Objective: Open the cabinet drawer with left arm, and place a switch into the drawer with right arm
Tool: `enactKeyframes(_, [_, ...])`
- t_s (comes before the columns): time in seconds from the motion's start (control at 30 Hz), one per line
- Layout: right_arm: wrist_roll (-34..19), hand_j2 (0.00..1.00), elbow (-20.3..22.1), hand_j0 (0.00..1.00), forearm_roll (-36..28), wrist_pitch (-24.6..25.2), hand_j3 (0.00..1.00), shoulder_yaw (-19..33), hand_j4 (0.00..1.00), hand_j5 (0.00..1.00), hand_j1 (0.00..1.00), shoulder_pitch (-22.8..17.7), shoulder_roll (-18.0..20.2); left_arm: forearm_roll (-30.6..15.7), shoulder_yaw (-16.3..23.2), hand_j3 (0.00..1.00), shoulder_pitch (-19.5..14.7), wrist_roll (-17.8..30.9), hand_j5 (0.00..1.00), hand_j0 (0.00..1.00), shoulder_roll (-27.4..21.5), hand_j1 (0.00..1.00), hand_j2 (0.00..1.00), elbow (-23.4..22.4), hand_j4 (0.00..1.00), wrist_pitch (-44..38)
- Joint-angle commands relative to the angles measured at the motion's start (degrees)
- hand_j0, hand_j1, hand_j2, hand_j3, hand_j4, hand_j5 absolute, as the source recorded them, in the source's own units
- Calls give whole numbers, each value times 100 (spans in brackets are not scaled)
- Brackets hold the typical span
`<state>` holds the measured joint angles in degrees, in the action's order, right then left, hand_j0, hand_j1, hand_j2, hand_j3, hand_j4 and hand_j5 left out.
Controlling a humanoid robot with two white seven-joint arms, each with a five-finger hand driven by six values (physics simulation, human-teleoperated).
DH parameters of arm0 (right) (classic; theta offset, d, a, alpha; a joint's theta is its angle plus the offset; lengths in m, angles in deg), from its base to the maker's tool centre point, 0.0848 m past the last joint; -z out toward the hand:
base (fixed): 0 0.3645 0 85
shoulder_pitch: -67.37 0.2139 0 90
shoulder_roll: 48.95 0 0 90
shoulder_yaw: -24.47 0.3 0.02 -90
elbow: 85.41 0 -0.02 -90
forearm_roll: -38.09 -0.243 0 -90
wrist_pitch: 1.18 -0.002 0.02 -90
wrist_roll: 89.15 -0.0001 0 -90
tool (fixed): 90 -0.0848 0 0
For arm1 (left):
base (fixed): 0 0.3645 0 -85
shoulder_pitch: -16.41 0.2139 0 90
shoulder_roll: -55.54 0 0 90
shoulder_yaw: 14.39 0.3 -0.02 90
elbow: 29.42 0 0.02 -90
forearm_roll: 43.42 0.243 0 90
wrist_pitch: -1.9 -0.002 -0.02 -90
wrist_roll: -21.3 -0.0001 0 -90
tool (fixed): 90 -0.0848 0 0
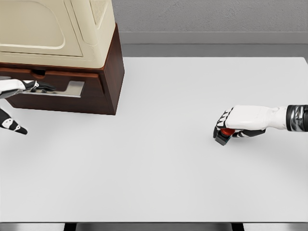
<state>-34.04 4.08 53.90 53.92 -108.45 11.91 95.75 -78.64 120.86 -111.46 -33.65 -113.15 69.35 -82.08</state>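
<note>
The cabinet [108,72] stands at the table's back left, a dark brown base under a cream top. Its drawer [57,77] faces the front, with a pale grey handle [38,73]. My left hand [29,86] comes in from the left edge and has its fingers at the handle. The switch [224,134], a black block with a red button, is at the right of the table. My right hand [233,126] is curled over it from the right, holding it above the table.
The white table [154,163] spreads wide between the cabinet and the right hand. Its front edge runs along the bottom of the view. A grey wall [211,19] rises behind the table's far edge.
</note>
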Motion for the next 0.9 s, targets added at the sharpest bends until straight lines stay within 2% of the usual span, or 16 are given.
enactKeyframes(0.0, [-11,59,-2,59,10,-10,59,-15,59,59,59,0,14,95,36,100,-1,-4,100,100,-137,100,100,64,100,-4])
enactKeyframes(0.07, [-11,58,-2,58,10,-10,58,-15,58,58,58,0,14,-19,1,100,122,-4,100,100,-207,100,100,82,100,-4])
enactKeyframes(0.4, [-11,54,7,54,-7,-10,54,21,54,54,54,44,23,-327,10,100,166,-4,100,100,-427,100,100,161,100,-4])
enactKeyframes(0.87, [-11,50,51,50,-253,-10,50,29,50,50,50,334,-56,-696,36,100,237,-4,100,100,-594,100,100,222,100,-4])
